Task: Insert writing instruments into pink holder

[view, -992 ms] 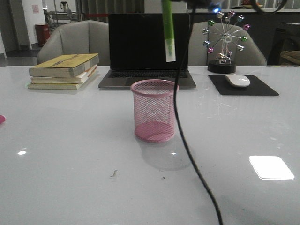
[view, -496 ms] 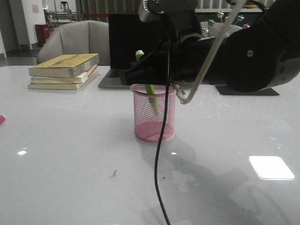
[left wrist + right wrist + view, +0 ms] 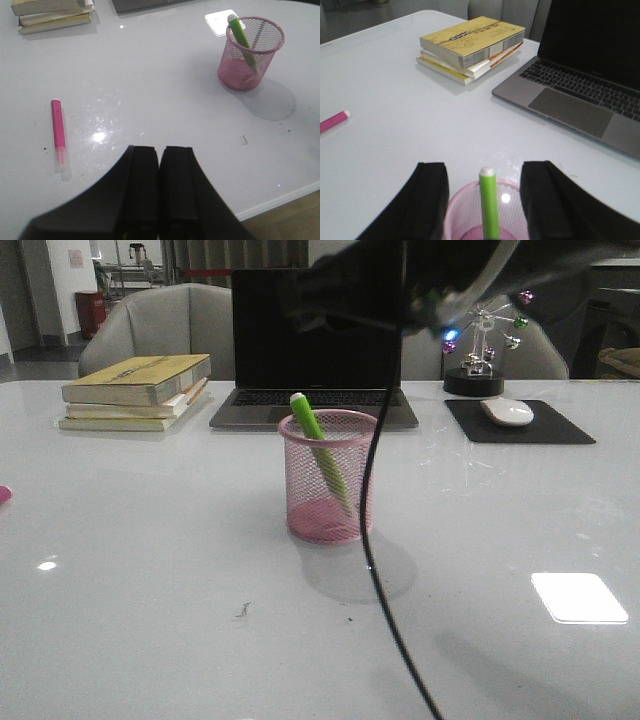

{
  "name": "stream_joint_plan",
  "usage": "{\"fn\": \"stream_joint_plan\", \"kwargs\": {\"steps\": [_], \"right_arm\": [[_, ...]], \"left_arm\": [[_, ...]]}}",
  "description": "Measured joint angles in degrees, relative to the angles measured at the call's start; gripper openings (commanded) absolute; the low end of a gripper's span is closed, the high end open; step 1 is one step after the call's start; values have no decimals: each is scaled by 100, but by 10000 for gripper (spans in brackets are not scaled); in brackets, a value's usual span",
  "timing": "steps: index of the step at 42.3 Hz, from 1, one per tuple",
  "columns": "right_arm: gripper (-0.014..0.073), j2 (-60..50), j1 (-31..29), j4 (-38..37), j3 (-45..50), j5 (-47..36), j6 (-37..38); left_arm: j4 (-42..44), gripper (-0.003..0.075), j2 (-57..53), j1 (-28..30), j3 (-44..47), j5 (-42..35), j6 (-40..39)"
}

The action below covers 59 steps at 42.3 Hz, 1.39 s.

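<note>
The pink holder (image 3: 330, 480) stands upright at mid-table in front of the laptop. The lime green marker (image 3: 318, 445) leans inside it, pale tip up and poking over the rim. My right gripper (image 3: 485, 167) hangs open just above the cup, its fingers above the green marker's tip, touching nothing. The hot pink marker (image 3: 58, 131) lies flat on the table far to the left, seen at the table's left edge (image 3: 3, 494) in the front view. My left gripper (image 3: 160, 160) is shut and empty, above the table near that pink marker.
Behind the cup sits an open laptop (image 3: 315, 350), with a stack of books (image 3: 135, 390) to its left. A mouse (image 3: 507, 412) on a black pad and a ferris-wheel ornament (image 3: 480, 350) are at the back right. A black cable (image 3: 375, 540) hangs in front of the cup.
The green marker went down into the pink holder and was let go. My right arm has since risen away from the cup, leaving the marker leaning inside.
</note>
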Motion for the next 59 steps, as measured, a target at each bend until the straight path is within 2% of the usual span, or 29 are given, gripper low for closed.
{"fn": "stream_joint_plan", "kwargs": {"steps": [13,17,22,28,37,47,50,52,59], "right_arm": [[445,-2386,-325,-7,0,4310,0],[445,-2850,-530,-73,0,5434,27],[445,-3292,-683,-240,0,6338,221],[445,-3715,-742,-489,141,6670,486],[445,-4236,-742,-527,447,6613,544],[445,-4323,-742,-537,470,6613,553],[445,-4323,-742,-537,470,6613,553],[445,-4323,-742,-537,470,6613,553],[445,-4323,-742,-537,470,6613,556]], "left_arm": [[0,91,0,0,0,0,0],[0,91,0,0,0,0,0],[0,91,0,0,0,0,0],[0,91,0,0,0,0,0],[0,91,0,0,0,-13,0],[0,102,0,0,0,-135,0],[0,151,14,0,0,-132,0],[0,216,64,0,0,-137,0],[84,522,587,0,-159,-112,-150]]}}
